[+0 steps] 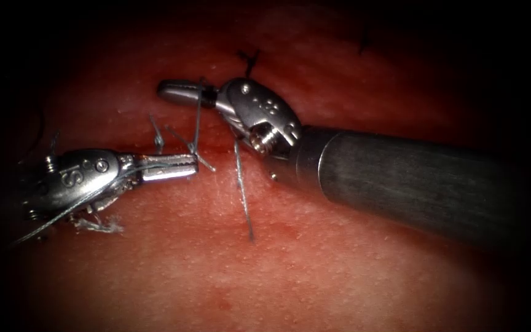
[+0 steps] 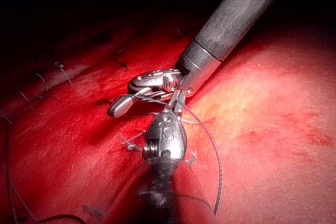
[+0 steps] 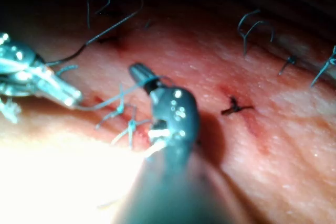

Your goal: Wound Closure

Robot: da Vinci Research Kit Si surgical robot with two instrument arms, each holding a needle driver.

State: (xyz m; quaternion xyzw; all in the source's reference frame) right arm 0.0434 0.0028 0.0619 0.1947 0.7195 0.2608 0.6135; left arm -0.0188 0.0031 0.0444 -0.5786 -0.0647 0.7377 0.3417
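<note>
Left claw [image 1: 176, 166], lying level at mid-left of the endoscope frame, is clamped on the thread [image 1: 196, 123] at the cut [image 1: 216, 147]; right claw [image 1: 176, 91], reaching in from the right over the centre, is together with thread looped round it; cut ends [image 1: 244, 197] stand from the tissue [image 1: 339, 270]; I cannot tell where the needle is.

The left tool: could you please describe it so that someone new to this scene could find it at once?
In the endoscope view, start at the thick dark shaft entering from the right; that is the right tool, whose shut jaws have thread looped over them. Look across the cut to its left: the left tool lies there, jaws shut on the thread. An "S" on its body sets it apart.
</note>
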